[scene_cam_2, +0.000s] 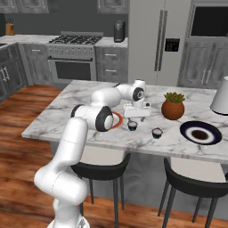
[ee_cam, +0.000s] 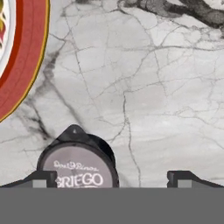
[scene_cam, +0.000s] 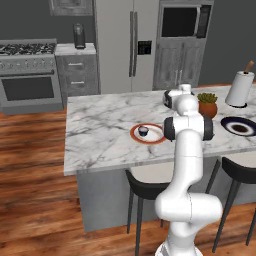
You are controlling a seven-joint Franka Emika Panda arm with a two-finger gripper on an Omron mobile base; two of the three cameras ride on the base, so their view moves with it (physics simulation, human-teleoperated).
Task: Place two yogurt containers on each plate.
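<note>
My gripper (scene_cam_2: pixel 133 119) hangs open just above the marble counter, to the right of the orange-red rimmed plate (scene_cam_2: pixel 117 120). In the hand view my gripper (ee_cam: pixel 111 180) has a yogurt container (ee_cam: pixel 78 168) between its fingertips, close to the left one and not gripped. That same container (scene_cam_2: pixel 132 126) stands on the counter beside the plate. A second container (scene_cam_2: pixel 156 132) stands further right on the counter. Another container (scene_cam: pixel 143 131) sits on the orange-red rimmed plate (scene_cam: pixel 155 137). The dark-rimmed plate (scene_cam_2: pixel 200 132) lies at the right with nothing on it.
A terracotta pot with a green plant (scene_cam_2: pixel 173 106) stands behind the cups. A paper towel roll (scene_cam: pixel 239 89) is at the far right of the counter. Bar stools (scene_cam_2: pixel 100 171) stand along the counter's near edge.
</note>
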